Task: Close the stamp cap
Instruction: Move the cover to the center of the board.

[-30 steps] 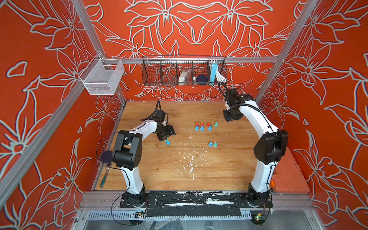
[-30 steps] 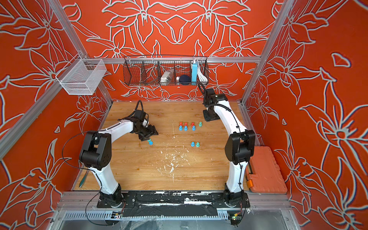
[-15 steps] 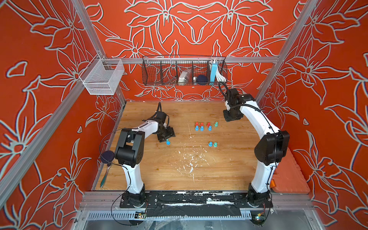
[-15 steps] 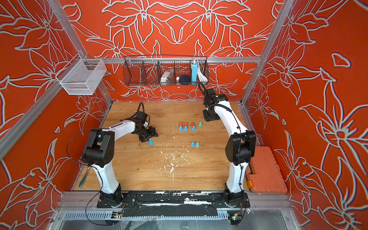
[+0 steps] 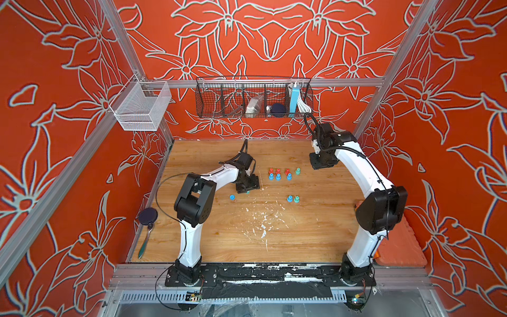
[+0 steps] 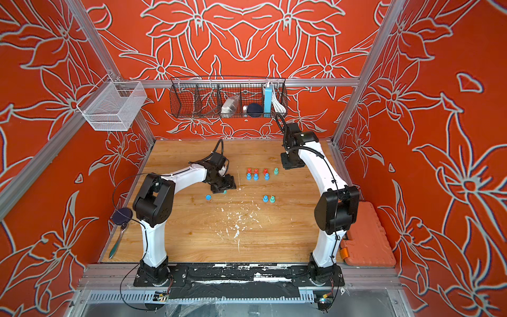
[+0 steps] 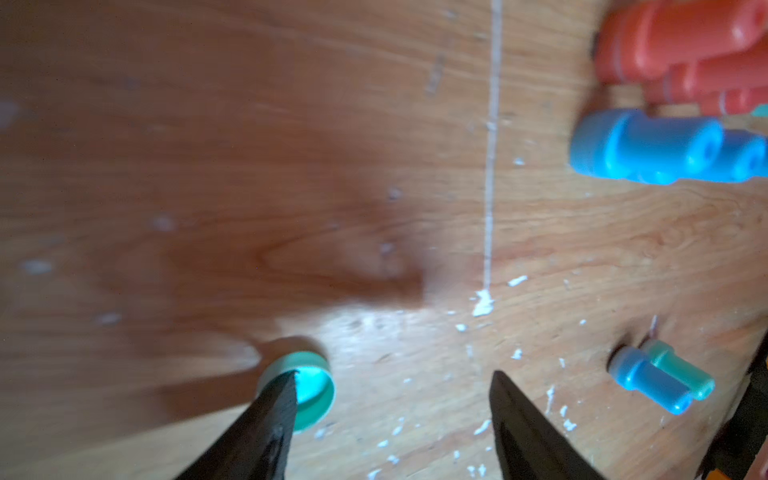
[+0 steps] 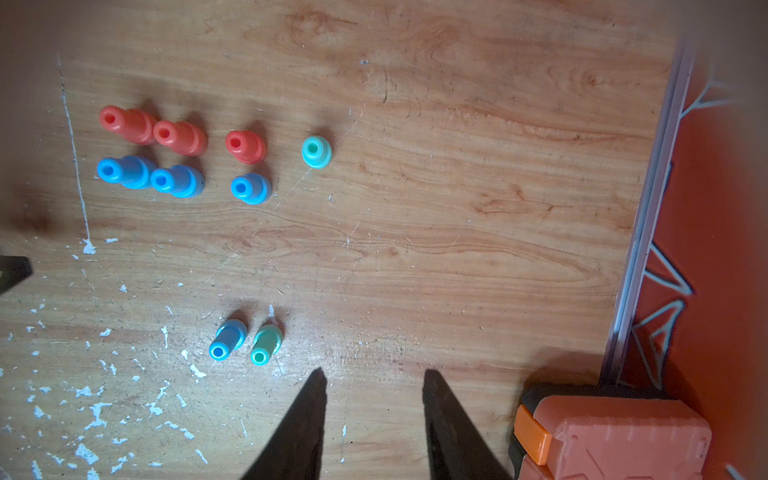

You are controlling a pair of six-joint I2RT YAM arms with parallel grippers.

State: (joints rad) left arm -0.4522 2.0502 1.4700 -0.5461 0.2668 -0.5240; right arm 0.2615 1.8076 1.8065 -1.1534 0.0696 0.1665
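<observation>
Left wrist view. Wide-spread left gripper [image 7: 395, 376], pinching nothing. Tip of one finger [image 7: 266, 424] over the rim of the green cap [image 7: 316, 395]; touching or not, hard to tell. Green cap flat on the table [image 7: 208, 166], open side up, well apart from the stamp pair [image 7: 660, 378]. Other finger between the green cap and the stamp pair. Stamp pair: one blue, one green, just beside each other. A little way from the stamp pair, a blurry bunch of stamps [image 7: 648, 149], red and blue.

Right wrist view. Slightly spread right gripper [image 8: 374, 376], bare wood in the gap, pinching nothing. Stamp pair standing up on the table. A little way from the stamp pair, the bunch of stamps: three red, three blue, one green, all standing up. Well apart from the stamp pair, an orange case [image 8: 615, 436] by the table's edge.

In both top views: green cap [image 5: 248, 192] [image 6: 225, 192] to the robot's left of the stamp pair, peeking out from under the left gripper. Even farther left of the stamp pair, a blue cap [image 5: 232, 197] [image 6: 208, 197], alone on the wood. Behind the stamp pair, the bunch of stamps. Also behind the stamp pair, off to its right and past the bunch, the right gripper, pointing down at the table.
</observation>
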